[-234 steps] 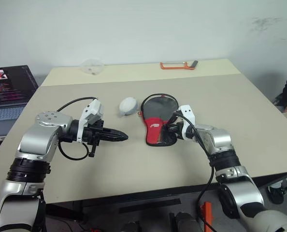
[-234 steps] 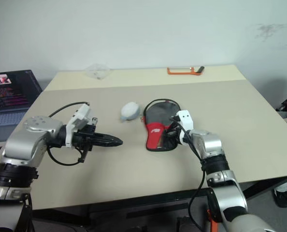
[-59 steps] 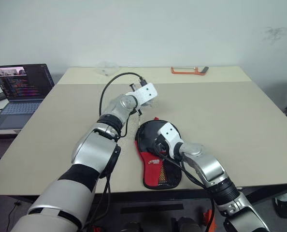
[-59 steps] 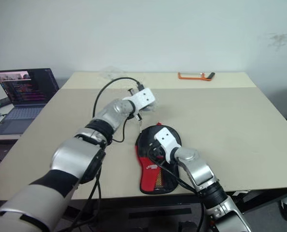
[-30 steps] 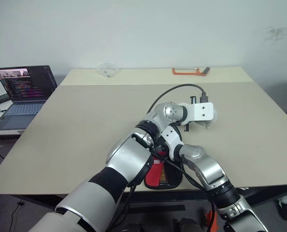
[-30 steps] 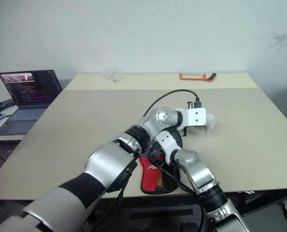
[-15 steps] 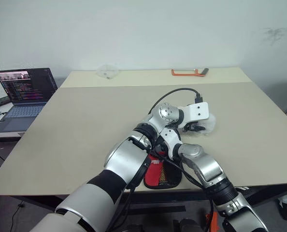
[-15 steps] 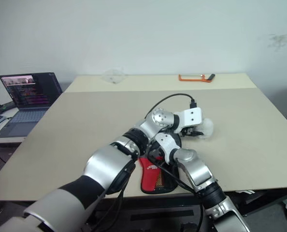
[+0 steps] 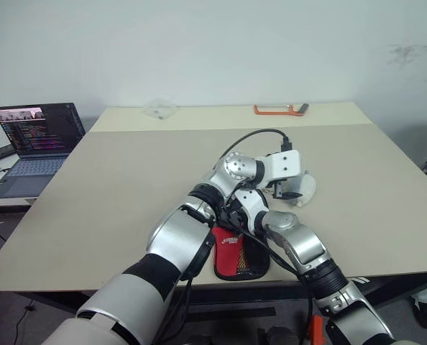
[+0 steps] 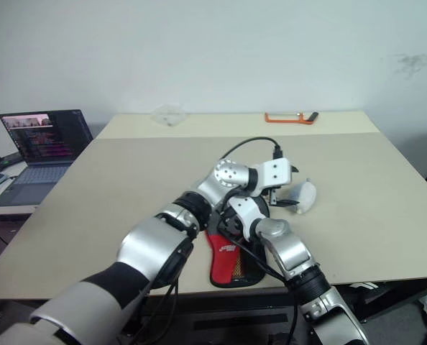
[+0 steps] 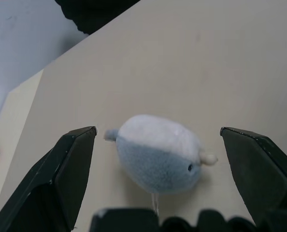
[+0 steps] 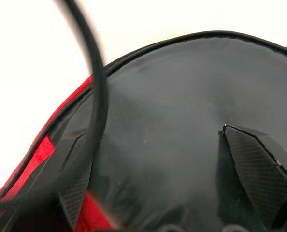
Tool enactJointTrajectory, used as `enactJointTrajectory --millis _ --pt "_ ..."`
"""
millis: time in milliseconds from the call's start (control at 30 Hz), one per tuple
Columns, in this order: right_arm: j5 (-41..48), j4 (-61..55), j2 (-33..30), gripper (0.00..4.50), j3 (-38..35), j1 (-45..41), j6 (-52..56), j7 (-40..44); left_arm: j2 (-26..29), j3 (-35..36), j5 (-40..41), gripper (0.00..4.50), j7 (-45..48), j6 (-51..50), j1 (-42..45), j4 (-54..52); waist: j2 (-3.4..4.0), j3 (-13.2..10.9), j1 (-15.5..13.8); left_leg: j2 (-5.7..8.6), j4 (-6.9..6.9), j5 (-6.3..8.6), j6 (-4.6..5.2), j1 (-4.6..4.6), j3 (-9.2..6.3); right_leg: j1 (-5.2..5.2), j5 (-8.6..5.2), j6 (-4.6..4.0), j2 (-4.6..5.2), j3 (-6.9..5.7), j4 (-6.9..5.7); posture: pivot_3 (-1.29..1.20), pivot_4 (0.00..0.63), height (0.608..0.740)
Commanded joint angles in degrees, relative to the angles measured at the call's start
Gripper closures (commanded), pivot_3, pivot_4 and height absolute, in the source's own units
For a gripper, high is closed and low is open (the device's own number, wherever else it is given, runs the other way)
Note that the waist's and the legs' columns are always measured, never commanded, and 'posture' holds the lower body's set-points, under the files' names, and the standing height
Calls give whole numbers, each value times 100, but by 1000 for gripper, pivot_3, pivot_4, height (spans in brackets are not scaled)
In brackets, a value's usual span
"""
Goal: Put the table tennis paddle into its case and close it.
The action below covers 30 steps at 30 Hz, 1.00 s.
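Both grippers are wide open: your left gripper frames the small toy, your right gripper hovers over the case, low center. Leave the toy alone. Hold the case still.

On the table: 1 paddle case, 1 grey-and-white plush toy, 1 orange-framed saw, 1 clear plastic bit at the far edge. Off to the side, 1 laptop. 2 grippers: left and right.

Plush toy right of case (apart).
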State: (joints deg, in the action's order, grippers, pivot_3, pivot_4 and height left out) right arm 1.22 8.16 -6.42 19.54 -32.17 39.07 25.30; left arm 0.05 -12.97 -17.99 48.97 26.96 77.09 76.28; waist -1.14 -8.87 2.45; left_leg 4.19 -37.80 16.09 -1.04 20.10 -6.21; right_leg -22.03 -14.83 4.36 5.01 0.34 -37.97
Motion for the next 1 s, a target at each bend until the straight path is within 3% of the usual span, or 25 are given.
enactJointTrajectory --millis 33,233,333,433,567,667,867,1000 --pt "-150 455 -138 0 -40 297 360 -149 360 250 185 14 -341 -15 185 -228 1 0 1 0 1 0 0 1 0 -1 0 0 0 0 0 0 150 740" --pt "3 -328 -146 0 -210 522 485 -134 1181 956 747 14 -664 -810 218 -204 2 -3 -11 3 -1 0 1 40 -13 -30 0 0 0 -9 4 0 150 740" --pt "137 -977 -175 0 -308 686 762 -76 1419 1462 1306 14 -277 -1237 40 -303 2 -3 -54 7 -7 2 3 61 -25 -38 1 -2 6 -26 8 0 150 740" --pt "608 -2277 -319 0 -534 822 1381 194 1687 1785 1856 14 902 -1651 -400 -611 2 -3 -60 11 -6 3 2 97 -32 -72 14 -24 11 -34 15 0 150 740" --pt "1529 -3664 -571 0 -1247 970 2380 546 1897 1719 2204 14 2199 -2197 -1150 -1345 3 -8 -46 15 -17 -3 -15 201 -25 -177 17 -30 14 -26 8 0 150 740" --pt "2131 -4408 -977 0 -1942 1002 3050 766 2018 1763 2432 14 2456 -2726 -1699 -1855 0 -11 -52 15 -23 -4 -15 258 -27 -227 18 -32 16 -26 5 0 150 740" --pt "2915 -5034 -1802 0 -2960 944 3781 984 2163 1400 2515 14 2969 -3183 -2650 -3084 1 -14 -72 14 -22 2 -4 260 -30 -221 18 -33 17 -32 9 0 150 740" --pt "2742 -4647 -2156 0 -3318 808 3641 665 2167 871 2406 14 3358 -3116 -3112 -3835 1 -14 -76 16 -25 7 6 252 -25 -211 18 -33 19 -28 5 0 150 740"
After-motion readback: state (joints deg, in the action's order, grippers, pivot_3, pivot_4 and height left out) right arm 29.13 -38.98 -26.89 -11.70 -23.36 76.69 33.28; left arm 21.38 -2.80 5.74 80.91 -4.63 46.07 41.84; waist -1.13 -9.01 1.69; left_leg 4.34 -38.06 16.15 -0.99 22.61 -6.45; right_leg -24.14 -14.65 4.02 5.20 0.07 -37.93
